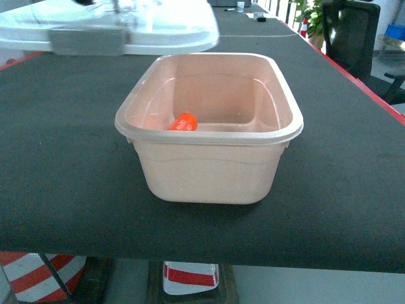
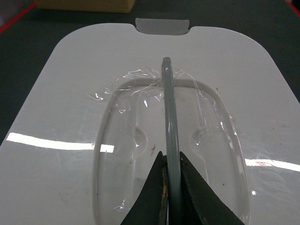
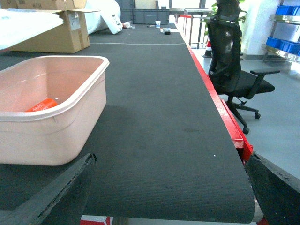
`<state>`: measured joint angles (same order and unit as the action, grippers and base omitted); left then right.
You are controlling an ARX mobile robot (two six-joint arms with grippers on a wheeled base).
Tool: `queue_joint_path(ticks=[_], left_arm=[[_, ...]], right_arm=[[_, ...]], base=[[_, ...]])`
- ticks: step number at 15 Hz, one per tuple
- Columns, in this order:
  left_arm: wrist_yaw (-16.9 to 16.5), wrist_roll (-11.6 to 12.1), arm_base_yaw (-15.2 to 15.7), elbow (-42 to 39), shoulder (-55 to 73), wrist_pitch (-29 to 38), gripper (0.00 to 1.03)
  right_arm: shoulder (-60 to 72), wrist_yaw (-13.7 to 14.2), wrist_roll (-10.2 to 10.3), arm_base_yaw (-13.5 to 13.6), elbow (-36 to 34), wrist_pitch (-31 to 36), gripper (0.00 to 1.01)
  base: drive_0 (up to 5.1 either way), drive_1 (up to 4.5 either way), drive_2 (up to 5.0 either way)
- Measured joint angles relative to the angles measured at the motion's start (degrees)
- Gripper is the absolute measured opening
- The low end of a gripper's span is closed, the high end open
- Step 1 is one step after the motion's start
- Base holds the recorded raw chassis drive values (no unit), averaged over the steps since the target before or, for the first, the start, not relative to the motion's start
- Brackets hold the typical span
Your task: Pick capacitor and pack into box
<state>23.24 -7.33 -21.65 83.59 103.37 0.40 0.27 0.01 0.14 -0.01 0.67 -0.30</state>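
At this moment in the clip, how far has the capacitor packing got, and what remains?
Packing looks done: the orange capacitor lies inside the pink box, near its front left. In hand: the left gripper is shut on the grey handle of the white lid, held up off to the box's back left. The right gripper is open and empty beside the box. Left: placing the lid on the open box.
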Motion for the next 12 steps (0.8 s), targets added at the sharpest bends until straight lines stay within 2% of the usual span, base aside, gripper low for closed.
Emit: queue_joint_path(ticks=[3,5,8,12], left_arm=[[3.7,-1.6,-8.8,6.3,5.6,-1.8,0.02],[4.5,-1.7,-11.4,8.1,9.0,-2.1,0.02],[6.7,-2.9,-11.5,8.9,12.0,-2.1,0.02],[7.0,-3.1,-11.0,9.3,15.0,-1.3,0.02]], right_arm=[[0.0,0.0,0.0,0.0,0.0,0.0,0.98],[0.0,0.0,0.0,0.0,0.0,0.0,0.98],[0.0,0.0,0.0,0.0,0.0,0.0,0.98],[0.0,0.0,0.0,0.0,0.0,0.0,0.98]], base=[[0.0,0.00,0.0],[0.0,0.00,0.0],[0.0,0.00,0.0],[0.0,0.00,0.0]])
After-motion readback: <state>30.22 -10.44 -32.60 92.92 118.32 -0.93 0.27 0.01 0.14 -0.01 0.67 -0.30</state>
